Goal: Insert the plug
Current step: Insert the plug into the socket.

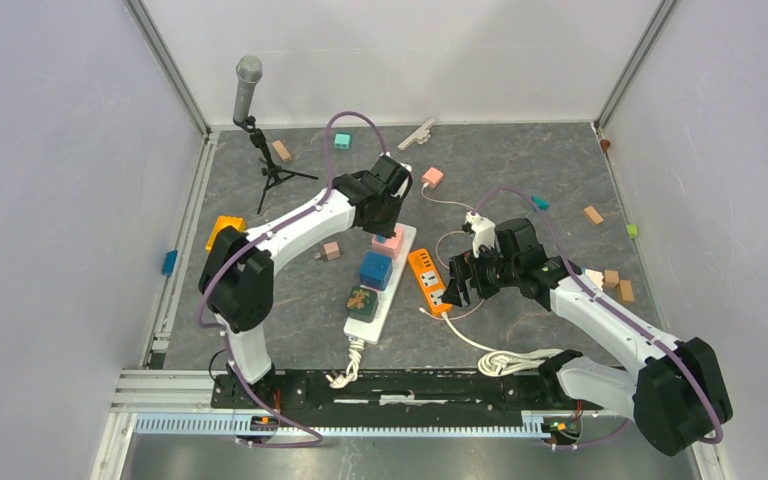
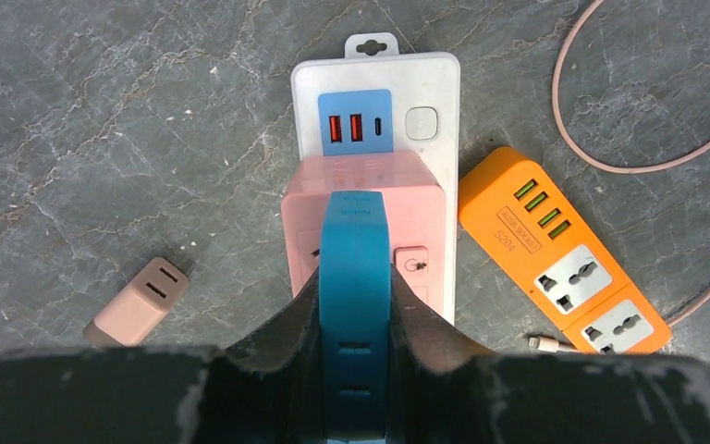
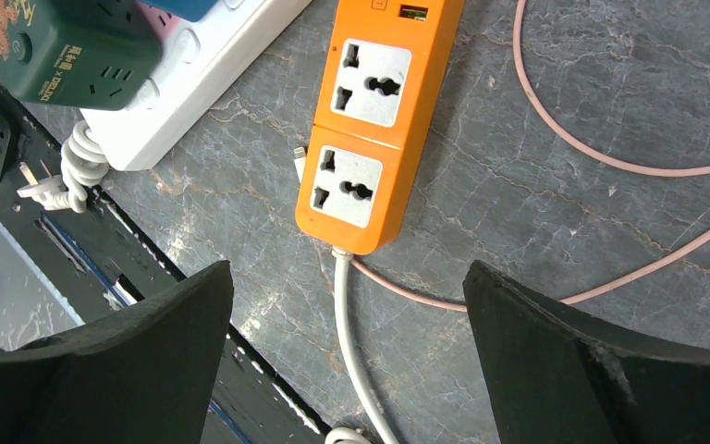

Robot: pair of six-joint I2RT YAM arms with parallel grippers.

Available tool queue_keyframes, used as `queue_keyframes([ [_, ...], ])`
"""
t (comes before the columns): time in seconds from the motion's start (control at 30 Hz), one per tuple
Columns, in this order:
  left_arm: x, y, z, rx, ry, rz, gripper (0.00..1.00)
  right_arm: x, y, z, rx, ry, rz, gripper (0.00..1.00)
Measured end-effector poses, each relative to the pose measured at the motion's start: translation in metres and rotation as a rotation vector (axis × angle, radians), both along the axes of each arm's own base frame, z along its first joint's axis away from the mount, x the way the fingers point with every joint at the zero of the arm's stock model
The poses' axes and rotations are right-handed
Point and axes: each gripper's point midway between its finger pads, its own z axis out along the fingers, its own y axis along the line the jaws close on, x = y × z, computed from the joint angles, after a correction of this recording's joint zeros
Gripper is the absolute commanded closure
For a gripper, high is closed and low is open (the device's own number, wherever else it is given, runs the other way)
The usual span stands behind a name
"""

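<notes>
- Grey stone-look table (image 1: 520,160): no box or bin stands on it. The only things that take anything in are two power strips lying side by side, and the adapters on the white one.
- White strip (image 2: 307,102): carries three adapters in a row, a pink cube (image 2: 361,176), a blue cube (image 1: 376,269) and a green cube (image 1: 362,302). The USB ports at its far end are empty.
- Orange strip (image 2: 504,222): every socket and port that shows is empty. A loose cable tip lies just beside it.
- Right gripper (image 3: 348,277): hovers above the cord end of the orange strip, fingers wide apart, holding nothing.
- Left gripper (image 2: 354,296): fingers clamped on the blue plug, at the pink cube.
- Blue plug (image 2: 355,250): the task's piece, held edge-on at the pink cube's top face. Its prongs are hidden, and I cannot tell whether it is fully in.
  - The step in hand looks like letting go of the plug, set in the pink cube.
  - The next move calls for opening the left gripper to release the plug.
  - The white strip may shift unless it is steadied.
</notes>
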Motion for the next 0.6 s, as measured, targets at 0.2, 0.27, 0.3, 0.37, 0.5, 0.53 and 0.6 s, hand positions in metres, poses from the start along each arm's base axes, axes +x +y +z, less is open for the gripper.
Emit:
queue_keyframes([
  [0.2, -0.0006, -0.0002, -0.0005, -0.018, -0.012, 0.011, 0.98, -0.0003, 0.0003, -0.0001, 0.001, 0.002, 0.002, 0.02],
  [0.27, -0.0008, -0.0001, -0.0004, -0.024, -0.018, 0.012, 0.98, -0.0004, 0.0003, -0.0001, 0.002, 0.002, 0.002, 0.02],
  [0.3, -0.001, 0.0, -0.0005, -0.028, -0.022, 0.013, 0.98, -0.0004, 0.0003, -0.0001, 0.002, 0.002, 0.002, 0.02],
  [0.37, -0.0011, 0.0002, -0.0001, -0.034, -0.03, 0.014, 0.97, -0.0004, 0.0003, -0.0001, 0.002, 0.002, 0.002, 0.02],
  [0.5, -0.0003, 0.0013, 0.0012, -0.035, -0.04, 0.019, 0.72, -0.0004, 0.0003, -0.0002, 0.001, 0.002, 0.002, 0.02],
  [0.53, 0.0001, 0.0017, 0.0017, -0.034, -0.043, 0.02, 0.65, -0.0004, 0.0005, -0.0001, 0.002, 0.002, 0.002, 0.02],
  [0.6, 0.0001, 0.0021, 0.0022, -0.033, -0.044, 0.022, 0.51, -0.0004, 0.0003, -0.0003, 0.001, 0.003, 0.002, 0.02],
])
